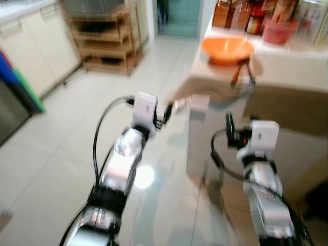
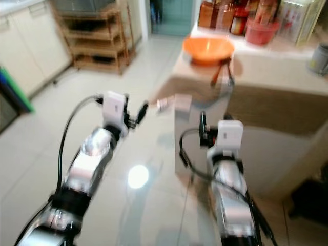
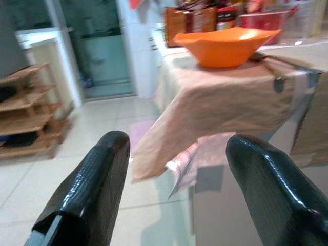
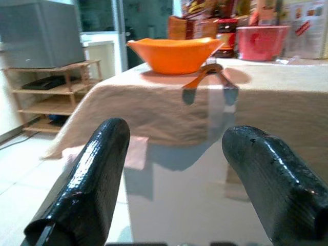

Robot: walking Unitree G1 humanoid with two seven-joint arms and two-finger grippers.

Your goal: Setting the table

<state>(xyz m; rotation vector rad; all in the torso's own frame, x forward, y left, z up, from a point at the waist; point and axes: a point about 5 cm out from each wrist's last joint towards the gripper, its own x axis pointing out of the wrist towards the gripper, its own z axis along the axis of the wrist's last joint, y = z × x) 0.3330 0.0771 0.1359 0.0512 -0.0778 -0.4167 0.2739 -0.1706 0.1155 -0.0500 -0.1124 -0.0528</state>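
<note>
Table-setting things are seen ahead of both arms, none of them held. Nearest the camera, the two silver arms are raised side by side over the glossy pale tiled floor [image 1: 51, 169]. The left gripper [image 3: 177, 189] is spread wide, its two black fingers [image 3: 97, 179] well apart with nothing between them and nothing touched. The right gripper [image 4: 177, 189] is likewise splayed wide and empty, with no contact made. Just beyond the grippers, a table draped in a beige cloth [image 4: 154, 110] is met at its near corner, the cloth hanging down over the edge. On the cloth, near that corner, a wide orange plastic bowl [image 2: 207, 49] is stood upright. Just beside the bowl, toward the robot, a brown-handled utensil [image 4: 197, 77] is laid across the cloth; its kind cannot be told through the blur. Farther back on the table, a red plastic container [image 4: 261, 42] and a row of brown jars and packets [image 1: 236, 13] are ranged. Off to the left, against pale cabinets, a wooden slatted shelf rack [image 1: 105, 41] is placed.
</note>
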